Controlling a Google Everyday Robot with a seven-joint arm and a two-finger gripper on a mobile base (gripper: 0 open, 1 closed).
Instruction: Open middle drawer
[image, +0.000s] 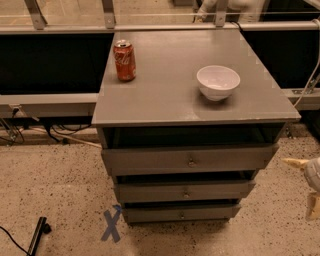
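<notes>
The grey cabinet has three drawers stacked under its top. The middle drawer (150, 192) is the second one, with a small round metal knob (186, 192) at its centre. Its front sits roughly in line with the drawers above and below. My gripper (301, 188) is at the far right edge of the view, low beside the cabinet, level with the drawers and apart from them. Its two pale fingers (295, 163) are spread open and hold nothing.
A red soda can (124, 60) and a white bowl (218, 82) stand on the cabinet top (165, 95). The top drawer (150, 161) and bottom drawer (150, 214) flank the middle one. A blue tape X (111, 226) and a black cable end (37, 234) lie on the speckled floor.
</notes>
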